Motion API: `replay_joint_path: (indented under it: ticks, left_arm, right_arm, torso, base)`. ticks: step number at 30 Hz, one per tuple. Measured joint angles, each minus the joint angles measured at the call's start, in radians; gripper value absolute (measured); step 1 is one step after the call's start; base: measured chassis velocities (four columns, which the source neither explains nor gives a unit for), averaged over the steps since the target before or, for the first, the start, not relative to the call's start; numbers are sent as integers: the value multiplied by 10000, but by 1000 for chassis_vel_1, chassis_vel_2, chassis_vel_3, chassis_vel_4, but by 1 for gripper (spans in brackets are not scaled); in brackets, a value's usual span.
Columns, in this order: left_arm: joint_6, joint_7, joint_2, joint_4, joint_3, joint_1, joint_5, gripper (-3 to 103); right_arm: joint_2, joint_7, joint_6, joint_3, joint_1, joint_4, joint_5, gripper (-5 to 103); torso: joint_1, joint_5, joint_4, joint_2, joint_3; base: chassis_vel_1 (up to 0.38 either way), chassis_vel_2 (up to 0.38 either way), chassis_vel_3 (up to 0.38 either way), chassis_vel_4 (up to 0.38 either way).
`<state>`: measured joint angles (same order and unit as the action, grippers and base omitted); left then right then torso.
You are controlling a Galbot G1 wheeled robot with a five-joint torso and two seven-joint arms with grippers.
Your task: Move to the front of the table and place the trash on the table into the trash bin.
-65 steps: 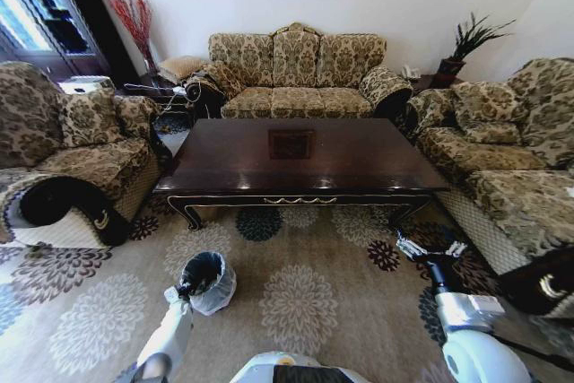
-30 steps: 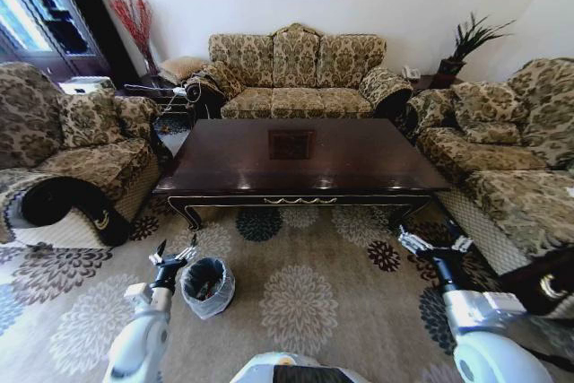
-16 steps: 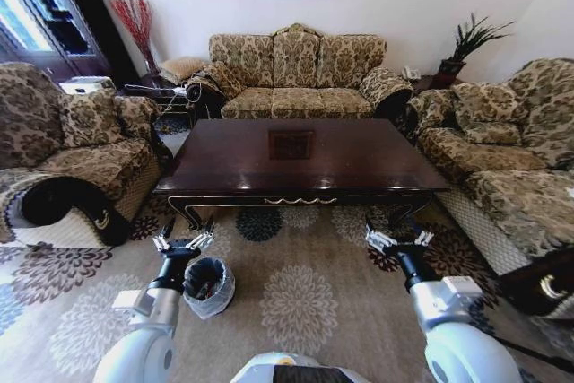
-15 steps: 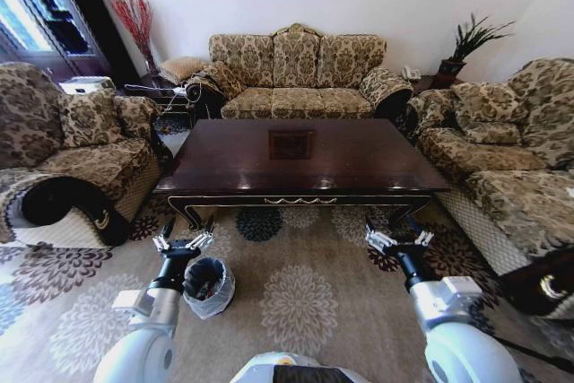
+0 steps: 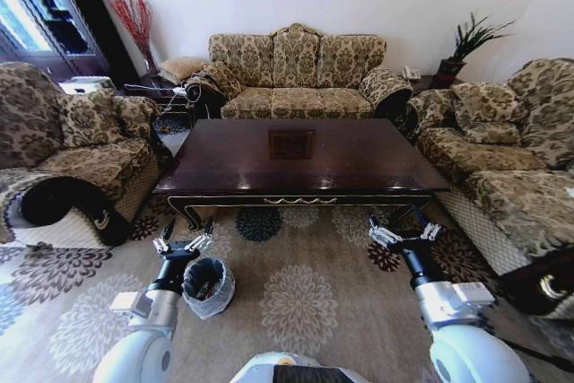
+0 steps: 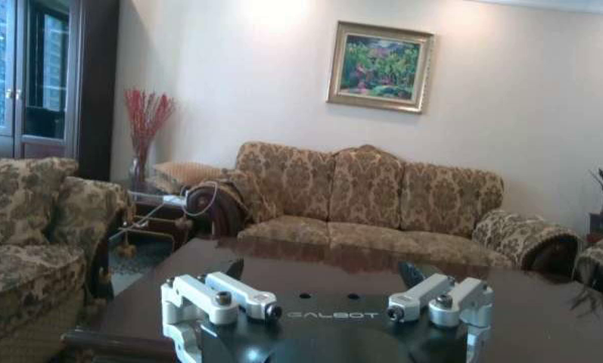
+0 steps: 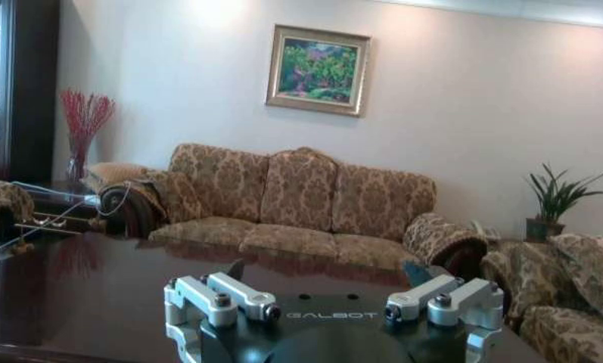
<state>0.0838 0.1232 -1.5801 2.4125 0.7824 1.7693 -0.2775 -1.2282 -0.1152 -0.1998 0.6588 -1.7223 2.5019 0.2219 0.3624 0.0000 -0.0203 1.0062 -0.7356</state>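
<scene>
Facing the worktop, a big dark glossy wooden rectangle with carved scrolled legs and a square inlay near its far middle; top looks bare, hard and slick, no loose items visible on it from the head view. Patterned fabric sofas ring it on three sides, soft and tufted, floral carpet under everything. Trash bin stands on the carpet at the robot's near left, short of the worktop's front edge; small round tub, black bag liner, pale thin plastic folded over the rim, dark contents inside but cannot make out what. Judging by look, bin is light and tips easily, liner is floppy and slippery, so best taken at the stiff rim, not the bag. Left claw hovers just beside and above the bin's far rim, fingers spread apart, holding nothing. Right claw hangs over the carpet near the worktop's front right leg, fingers also apart and empty. Wrist views show both claws' metal fingers wide apart.
</scene>
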Motion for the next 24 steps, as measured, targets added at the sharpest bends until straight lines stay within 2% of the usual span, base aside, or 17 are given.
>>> replay_joint_path:
  ticks: [15, 24]
  left_arm:
    - [1, 1, 9, -25, 4, -11, 2, 100]
    - [1, 1, 12, -32, 3, -12, 0, 100]
  right_arm:
    - [-3, 0, 6, 5, 3, -12, 4, 100]
    - [-2, -1, 8, 5, 2, -17, 8, 100]
  torso:
    - [0, -1, -1, -1, 0]
    - [0, -2, 0, 0, 0]
  base:
    - [-2, -4, 5, 7]
    - [-131, -123, 163, 137]
